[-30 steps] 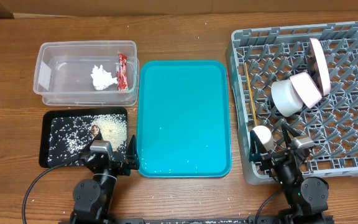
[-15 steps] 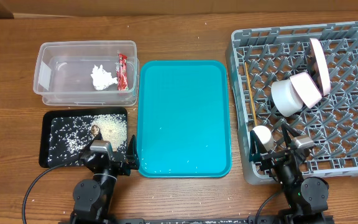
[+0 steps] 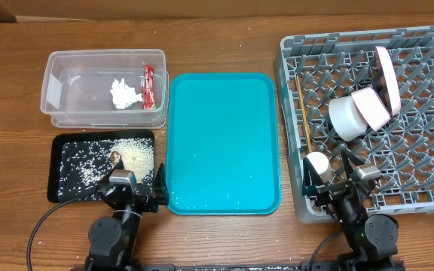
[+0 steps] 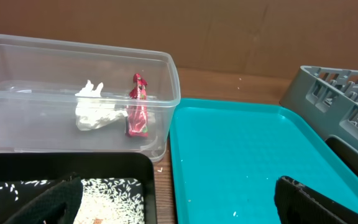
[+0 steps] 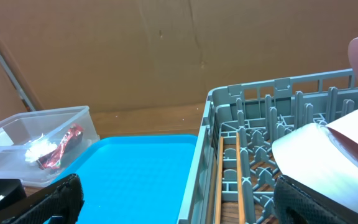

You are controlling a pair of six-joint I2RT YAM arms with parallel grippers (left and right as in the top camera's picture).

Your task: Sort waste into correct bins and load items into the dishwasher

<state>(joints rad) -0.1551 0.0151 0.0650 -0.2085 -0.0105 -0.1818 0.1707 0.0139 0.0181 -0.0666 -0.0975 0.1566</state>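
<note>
The left gripper and right gripper sat at the near edge, both spread apart and empty. Everything looked sorted into the tub, black tray and rack, so disturbing nothing seemed wisest.

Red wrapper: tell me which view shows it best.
Left wrist. There the wrapper is close and large, beside the napkin inside the tub. Overhead shows it whole but small. Right wrist shows it far off near the left edge, seen through the tub wall.
</note>
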